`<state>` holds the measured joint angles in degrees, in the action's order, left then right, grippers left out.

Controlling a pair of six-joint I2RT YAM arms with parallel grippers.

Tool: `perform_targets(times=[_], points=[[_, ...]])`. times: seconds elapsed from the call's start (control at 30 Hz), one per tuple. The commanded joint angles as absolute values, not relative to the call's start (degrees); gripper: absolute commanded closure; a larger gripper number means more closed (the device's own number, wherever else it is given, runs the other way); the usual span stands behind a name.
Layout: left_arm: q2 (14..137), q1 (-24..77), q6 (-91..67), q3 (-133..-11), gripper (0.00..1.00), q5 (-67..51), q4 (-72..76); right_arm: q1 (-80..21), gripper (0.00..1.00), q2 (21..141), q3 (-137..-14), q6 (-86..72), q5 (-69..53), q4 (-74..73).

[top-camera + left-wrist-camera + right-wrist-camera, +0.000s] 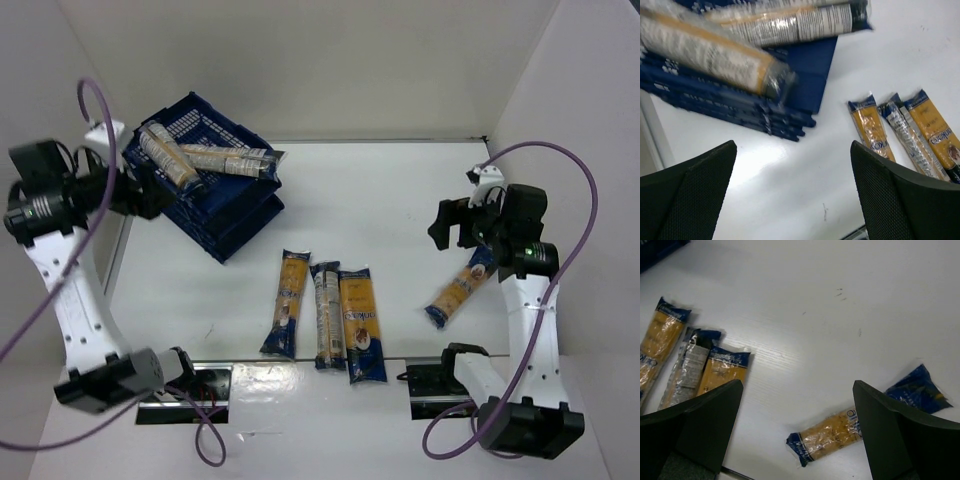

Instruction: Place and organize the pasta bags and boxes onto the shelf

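Backdrop: white counter (400,190) boxed in by plain white walls, so nothing much to confuse the cameras.
Shelf: blue crate stack (225,215) sits far left, turned at an angle. One pale packet (168,158) and a second packet (228,160) already lie on top, splayed apart rather than parallel.
Left hand (793,145): spread wide, holding nothing, hanging just beside the crates' near-left side.
Right hand (796,385): also wide open and empty, over the right side of the counter.
What's left: lone packet (455,292) lying tilted close to the right arm, plus a row of three packets (326,315) mid-counter.
Step in hand: my guess is the right hand goes for the lone packet.
Doing it well: I'd turn the wrist to match its tilt, pinch across the narrow width near mid-length so neither end droops, and close gently, since the wrap looks crinkly.
Edges: the packet sits right by the arm's own links, so come straight down. The row's near ends lie close to the counter's front edge. The crate rim stands proud, so carry high.
Open room: a broad bare stretch behind the row makes a good lane. Top-deck space looks tight unless those two get squared up.
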<state>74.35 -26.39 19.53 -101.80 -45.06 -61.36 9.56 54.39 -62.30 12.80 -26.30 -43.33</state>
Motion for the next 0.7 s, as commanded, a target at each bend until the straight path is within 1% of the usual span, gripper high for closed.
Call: perform_targets(times=[0.0,0.03,0.17,0.2,0.33,0.47,0.67], points=[[59.3,-26.6,18.9,-87.0,0.0,-41.7,-48.5,11.9,0.0,51.7,-60.5,11.5,-21.7,-42.3],[57.3,-26.6,18.1,-80.7,0.0,-41.1,-47.7,13.6,0.0,50.9,-59.8,11.5,-21.7,-41.8],[48.8,-26.6,14.8,-70.7,0.0,-37.9,-44.5,17.5,0.0,50.4,-58.6,11.5,-21.2,-40.4],[45.6,-26.6,14.8,-66.5,0.0,-37.2,-44.5,17.5,0.0,50.4,-58.6,11.5,-21.2,-40.4],[42.3,-26.6,12.3,-58.8,0.0,-35.2,-42.4,19.5,0.0,49.8,-56.7,11.5,-19.3,-38.9],[41.1,-26.6,10.4,-55.8,0.0,-33.2,-38.2,22.1,0.0,50.4,-56.1,11.0,-19.3,-37.7],[41.0,-26.6,8.6,-52.6,0.0,-32.7,-33.3,22.6,0.0,50.4,-55.5,11.0,-19.3,-37.7]])
